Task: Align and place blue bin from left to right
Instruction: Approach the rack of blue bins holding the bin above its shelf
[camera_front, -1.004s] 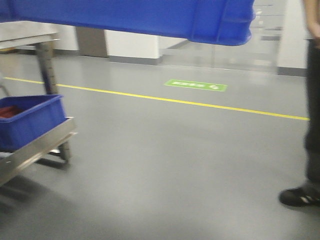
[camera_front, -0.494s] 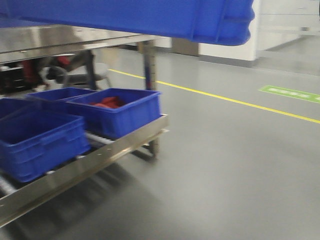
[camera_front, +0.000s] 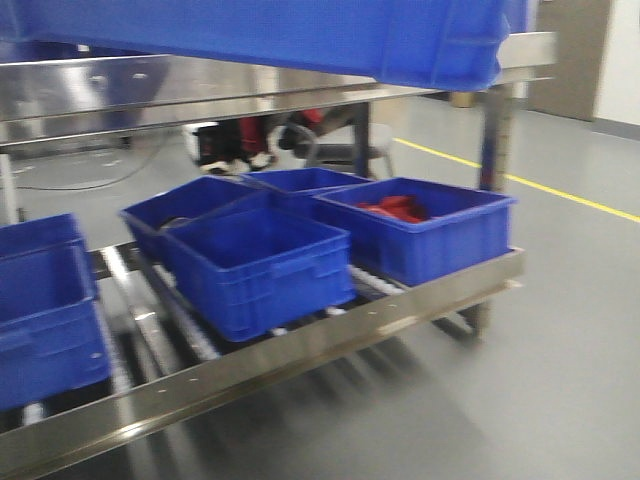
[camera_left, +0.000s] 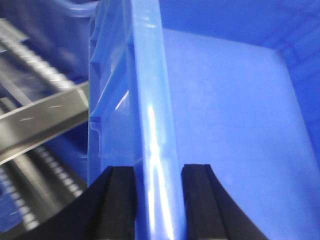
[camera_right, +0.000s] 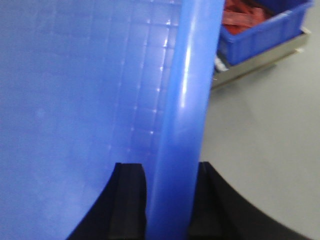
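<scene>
Carriage of the blue bin (camera_front: 270, 35), held aloft near the top shelf (camera_front: 200, 88) of the steel rack (camera_front: 330, 340) with the left gripper (camera_left: 159, 175) and right gripper (camera_right: 167, 172) each closed on a rim wall, calls for matched arm heights, firm clamping and a level, square approach.

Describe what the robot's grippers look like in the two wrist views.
The left gripper and right gripper look alike. Each shows two matte black fingers, blocky and flat-topped at the tip with a thin raised lip, widening in a curve toward the base. No cables, markings or labels are visible, and the arms themselves are out of frame.
</scene>
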